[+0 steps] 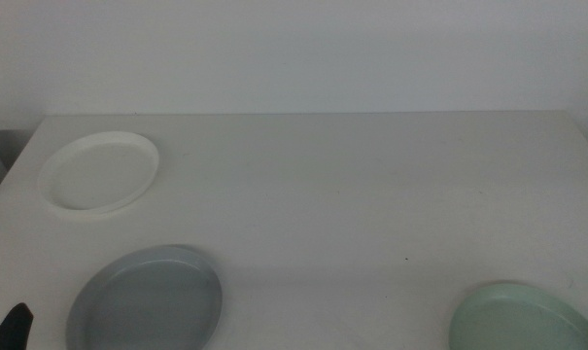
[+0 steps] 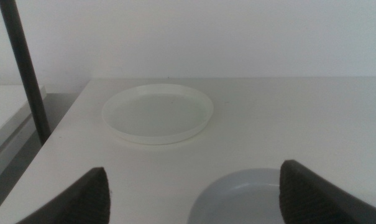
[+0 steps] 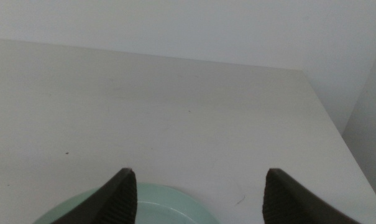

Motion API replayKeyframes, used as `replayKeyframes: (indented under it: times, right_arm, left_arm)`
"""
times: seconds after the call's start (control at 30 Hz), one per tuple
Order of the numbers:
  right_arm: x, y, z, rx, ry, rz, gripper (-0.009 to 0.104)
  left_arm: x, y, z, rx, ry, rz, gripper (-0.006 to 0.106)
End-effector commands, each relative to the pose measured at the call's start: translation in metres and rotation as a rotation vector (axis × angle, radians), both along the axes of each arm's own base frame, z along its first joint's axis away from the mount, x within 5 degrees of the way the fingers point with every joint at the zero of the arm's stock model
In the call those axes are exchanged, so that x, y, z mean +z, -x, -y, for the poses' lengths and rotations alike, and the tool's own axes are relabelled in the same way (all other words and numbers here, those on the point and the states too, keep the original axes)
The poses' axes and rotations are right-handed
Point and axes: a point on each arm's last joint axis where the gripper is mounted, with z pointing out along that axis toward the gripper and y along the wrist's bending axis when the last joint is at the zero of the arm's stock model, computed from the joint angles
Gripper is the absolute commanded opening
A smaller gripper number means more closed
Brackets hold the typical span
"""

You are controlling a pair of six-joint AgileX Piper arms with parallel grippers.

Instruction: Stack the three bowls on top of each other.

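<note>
Three bowls, all apart, nothing stacked yet. The white bowl (image 1: 100,172) sits far left on the table (image 1: 352,194), the grey-blue bowl (image 1: 146,298) near left, and the mint green bowl (image 1: 522,318) near right, well away from the other two, part cut off by the frame.

Your left gripper (image 2: 194,193) hangs well above the table, at the near left of the grey-blue bowl, jaws spread wide and empty, white bowl beyond it. Only a dark tip shows in the middle view. Your right gripper (image 3: 199,194) sits over the near part of the mint green bowl, jaws likewise apart, holding nothing.

My read: the first pick is up. These rims are low, so you want one jaw inside the dish, one outside, pinching the rim rather than spanning the bowl. Come down square; a tilted bite will likely slide the dish across the smooth top. Lift clear before you travel, then lower it centred so the rims nest.

All three bowls look empty, with clean, bare interiors as far as the frames show them. A dark upright post (image 2: 25,68) stands off the far left edge; keep your left arm's swing clear of it.
</note>
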Motion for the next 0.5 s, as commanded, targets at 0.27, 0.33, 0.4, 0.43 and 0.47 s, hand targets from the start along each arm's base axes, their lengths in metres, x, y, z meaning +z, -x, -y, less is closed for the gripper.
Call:
replayKeyframes:
  times: [0.27, 0.33, 0.4, 0.43, 0.47]
  right_arm:
    - [0.008, -0.002, 0.003, -0.032, 0.014, 0.066, 0.052]
    - [0.008, -0.002, 0.003, -0.032, 0.014, 0.066, 0.052]
    - [0.008, -0.002, 0.003, -0.032, 0.014, 0.066, 0.052]
    - [0.008, -0.002, 0.003, -0.032, 0.014, 0.066, 0.052]
    - [0.008, -0.002, 0.003, -0.032, 0.014, 0.066, 0.052]
  left_arm:
    - [0.049, -0.005, 0.001, 0.0, 0.064, 0.067, 0.105]
    - [0.069, -0.012, 0.001, 0.003, 0.062, 0.021, 0.105]
    - [0.092, -0.02, 0.001, 0.008, 0.06, -0.039, 0.105]
    - [0.103, -0.023, 0.001, 0.011, 0.059, -0.062, 0.105]
    - [0.114, -0.028, 0.001, 0.013, 0.057, -0.095, 0.105]
